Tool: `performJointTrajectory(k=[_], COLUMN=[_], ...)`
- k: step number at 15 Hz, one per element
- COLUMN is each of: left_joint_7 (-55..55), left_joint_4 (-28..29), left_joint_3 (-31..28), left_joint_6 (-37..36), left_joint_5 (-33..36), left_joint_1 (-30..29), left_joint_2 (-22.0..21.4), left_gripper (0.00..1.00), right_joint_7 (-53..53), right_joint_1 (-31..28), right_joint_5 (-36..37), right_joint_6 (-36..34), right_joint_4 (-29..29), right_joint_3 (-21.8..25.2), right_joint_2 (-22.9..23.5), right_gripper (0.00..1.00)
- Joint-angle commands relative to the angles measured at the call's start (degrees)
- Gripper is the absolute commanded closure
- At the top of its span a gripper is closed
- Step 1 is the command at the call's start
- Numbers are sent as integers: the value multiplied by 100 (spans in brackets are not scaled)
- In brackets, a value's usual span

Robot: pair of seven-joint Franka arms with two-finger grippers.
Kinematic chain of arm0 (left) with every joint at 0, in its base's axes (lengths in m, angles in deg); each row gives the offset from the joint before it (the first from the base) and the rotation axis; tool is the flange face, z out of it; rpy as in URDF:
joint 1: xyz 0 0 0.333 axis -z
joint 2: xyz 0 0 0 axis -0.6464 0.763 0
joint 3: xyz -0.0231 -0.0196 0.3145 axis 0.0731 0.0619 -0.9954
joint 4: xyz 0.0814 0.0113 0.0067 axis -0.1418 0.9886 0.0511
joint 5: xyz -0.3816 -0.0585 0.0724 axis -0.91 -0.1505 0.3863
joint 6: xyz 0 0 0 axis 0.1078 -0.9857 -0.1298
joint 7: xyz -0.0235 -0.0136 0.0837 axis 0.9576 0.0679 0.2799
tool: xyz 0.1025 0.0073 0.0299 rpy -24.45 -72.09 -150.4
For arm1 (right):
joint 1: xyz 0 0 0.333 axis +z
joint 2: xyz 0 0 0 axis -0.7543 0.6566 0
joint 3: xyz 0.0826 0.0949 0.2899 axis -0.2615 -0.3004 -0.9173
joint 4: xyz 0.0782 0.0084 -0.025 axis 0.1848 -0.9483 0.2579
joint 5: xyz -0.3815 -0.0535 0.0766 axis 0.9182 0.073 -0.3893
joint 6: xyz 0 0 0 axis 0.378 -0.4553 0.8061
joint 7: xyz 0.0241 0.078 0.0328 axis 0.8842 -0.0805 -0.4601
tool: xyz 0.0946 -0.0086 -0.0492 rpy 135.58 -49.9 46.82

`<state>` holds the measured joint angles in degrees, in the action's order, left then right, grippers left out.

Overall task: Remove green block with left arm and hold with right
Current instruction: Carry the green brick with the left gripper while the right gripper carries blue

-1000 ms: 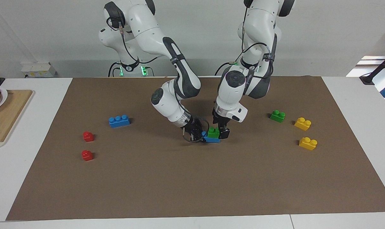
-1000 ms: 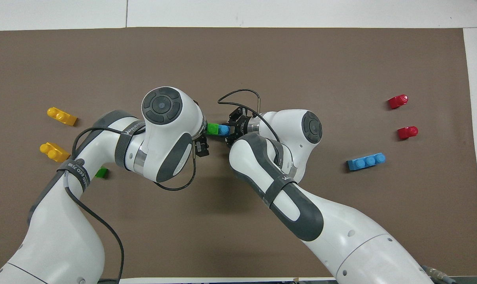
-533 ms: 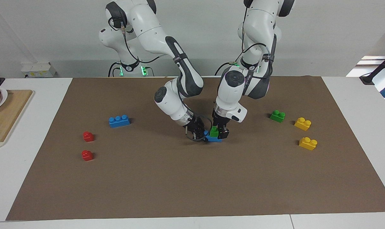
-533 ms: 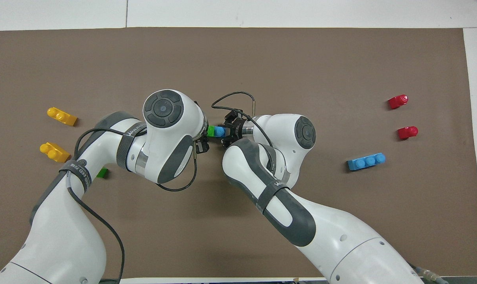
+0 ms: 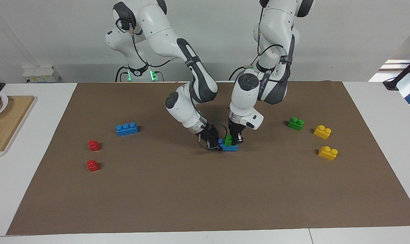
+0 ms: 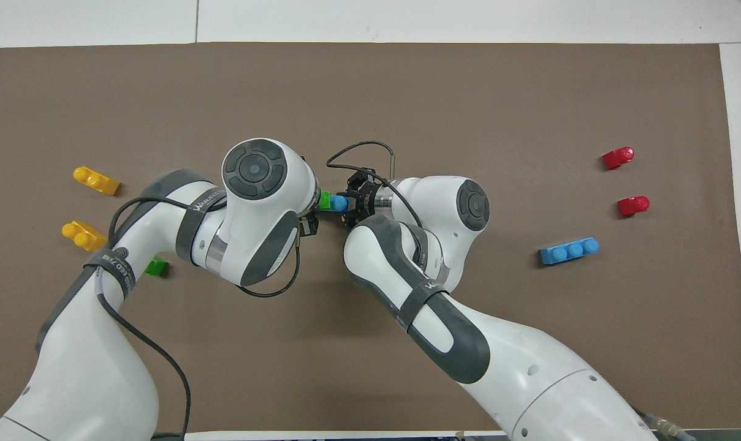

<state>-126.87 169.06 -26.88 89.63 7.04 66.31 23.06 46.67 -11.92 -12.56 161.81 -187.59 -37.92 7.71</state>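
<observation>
The green block (image 5: 228, 140) sits stacked on a blue brick (image 5: 229, 147) at the middle of the table (image 5: 205, 189). The left gripper (image 5: 234, 139) comes down from above and clamps the green block, while the right gripper (image 5: 210, 140), angled low, grips the blue brick's end.

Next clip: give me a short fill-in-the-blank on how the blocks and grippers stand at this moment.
1. The green block at the left gripper sits stacked on a ____ block.
2. The right gripper is down at the ____-coloured block of that stack.
3. Toward the right arm's end of the mat lie two small ____ blocks.
4. The loose green block lies beside two ____ blocks.

Missing words: blue; blue; red; yellow
</observation>
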Motion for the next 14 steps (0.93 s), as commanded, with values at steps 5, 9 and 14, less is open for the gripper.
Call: performJointTrajectory(k=[5,9,14], left_joint_7=[580,2581,4490], left_joint_4=[31,75,592], left_joint_3=[-86,-86,-95], left_joint_6=[-1056,-1434,-1103], left_joint_5=[78,78,78], left_joint_1=[-213,-686,-1574], left_joint_2=[-1036,-1089,-1255], left_gripper=[100,100,100], right_joint_7=[-121,-331,-1788], right_joint_1=[-450,-1845,-3051], right_joint_5=[188,1400,1745], right_joint_6=[-766,-2646,-3389], right_joint_4=[170,1012,1217], right_joint_3=[90,64,73], right_joint_2=[-60,-157,-104], right_gripper=[100,100,100])
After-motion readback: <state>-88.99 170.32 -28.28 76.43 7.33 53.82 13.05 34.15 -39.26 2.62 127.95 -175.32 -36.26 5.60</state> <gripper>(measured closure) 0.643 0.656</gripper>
